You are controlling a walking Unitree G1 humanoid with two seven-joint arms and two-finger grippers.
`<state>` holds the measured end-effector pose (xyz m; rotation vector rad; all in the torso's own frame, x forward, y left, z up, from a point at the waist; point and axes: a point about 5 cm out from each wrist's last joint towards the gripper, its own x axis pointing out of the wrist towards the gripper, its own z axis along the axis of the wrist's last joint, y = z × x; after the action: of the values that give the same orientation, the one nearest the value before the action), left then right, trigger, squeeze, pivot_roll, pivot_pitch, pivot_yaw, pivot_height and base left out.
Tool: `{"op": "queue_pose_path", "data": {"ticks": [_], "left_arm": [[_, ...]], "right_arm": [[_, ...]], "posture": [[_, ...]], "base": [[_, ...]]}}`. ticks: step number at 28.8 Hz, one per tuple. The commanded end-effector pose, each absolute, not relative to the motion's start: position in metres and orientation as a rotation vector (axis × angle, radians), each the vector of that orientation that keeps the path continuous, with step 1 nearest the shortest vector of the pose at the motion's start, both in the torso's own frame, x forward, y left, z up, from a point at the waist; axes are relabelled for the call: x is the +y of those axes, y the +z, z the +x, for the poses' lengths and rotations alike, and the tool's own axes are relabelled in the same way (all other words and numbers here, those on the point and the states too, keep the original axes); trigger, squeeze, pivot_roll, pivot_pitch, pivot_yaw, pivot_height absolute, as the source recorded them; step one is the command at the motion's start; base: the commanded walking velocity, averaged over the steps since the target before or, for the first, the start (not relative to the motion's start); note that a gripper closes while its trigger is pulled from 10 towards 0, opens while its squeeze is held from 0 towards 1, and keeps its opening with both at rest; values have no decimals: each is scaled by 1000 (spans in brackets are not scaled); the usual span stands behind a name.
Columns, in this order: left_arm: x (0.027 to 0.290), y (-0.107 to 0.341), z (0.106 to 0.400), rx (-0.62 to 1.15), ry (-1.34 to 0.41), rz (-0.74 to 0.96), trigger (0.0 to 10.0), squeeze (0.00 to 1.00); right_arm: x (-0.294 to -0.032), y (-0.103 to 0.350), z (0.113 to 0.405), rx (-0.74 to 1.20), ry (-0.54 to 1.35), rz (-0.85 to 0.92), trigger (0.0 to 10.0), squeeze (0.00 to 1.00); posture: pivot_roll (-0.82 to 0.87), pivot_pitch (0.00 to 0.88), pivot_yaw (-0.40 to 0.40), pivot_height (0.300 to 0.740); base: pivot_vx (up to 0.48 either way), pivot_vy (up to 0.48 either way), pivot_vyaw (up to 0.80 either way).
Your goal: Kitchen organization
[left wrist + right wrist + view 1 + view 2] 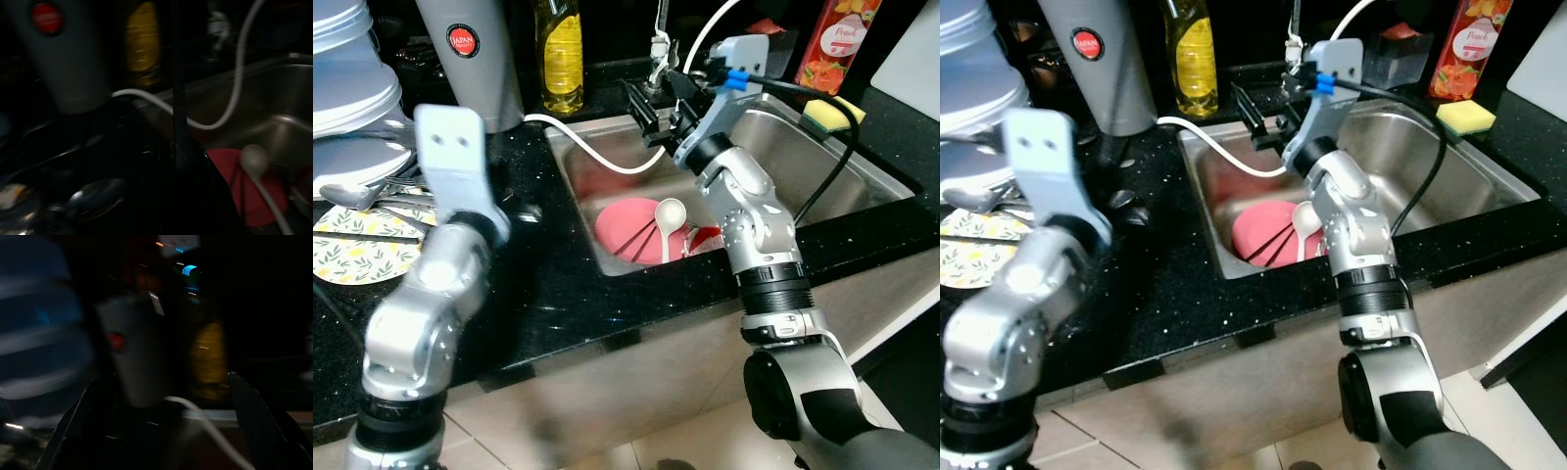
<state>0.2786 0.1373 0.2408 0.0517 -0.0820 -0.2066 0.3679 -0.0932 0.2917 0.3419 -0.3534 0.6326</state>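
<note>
We judge the right end effector (651, 110), fingers spread and empty above the sink's (862, 162) back-left corner, nearer the white spoon (668, 223), whose handle lies across the pink plate (628, 230) below.

A sink (881, 176) sat in the counter (538, 294), holding a plate (631, 230) with a spoon (668, 217) on it. A bottle (561, 54) stood behind its far-left corner; a sponge (832, 115) lay at its far-right rim.
</note>
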Motion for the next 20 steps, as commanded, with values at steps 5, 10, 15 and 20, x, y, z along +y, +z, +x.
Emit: {"op": "queue_pose_path", "data": {"ticks": [5,10,15,20], "left_arm": [[130,256,272,-173,-418,109,10000,0],[121,266,264,-237,-552,71,10000,0],[117,273,256,-273,-643,30,10000,0],[116,269,256,-257,-677,43,10000,0]], "right_arm": [[-82,306,337,-298,1043,658,10000,0],[-88,306,339,-250,1041,739,10000,0],[-95,303,344,-207,1006,792,10000,0],[-98,303,344,-202,994,803,10000,0]], "posture": [[17,20,9,740],[5,18,5,740],[-1,15,10,740],[-7,11,17,740]], "base": [[0,0,0],[0,0,0],[0,0,0],[0,0,0]]}}
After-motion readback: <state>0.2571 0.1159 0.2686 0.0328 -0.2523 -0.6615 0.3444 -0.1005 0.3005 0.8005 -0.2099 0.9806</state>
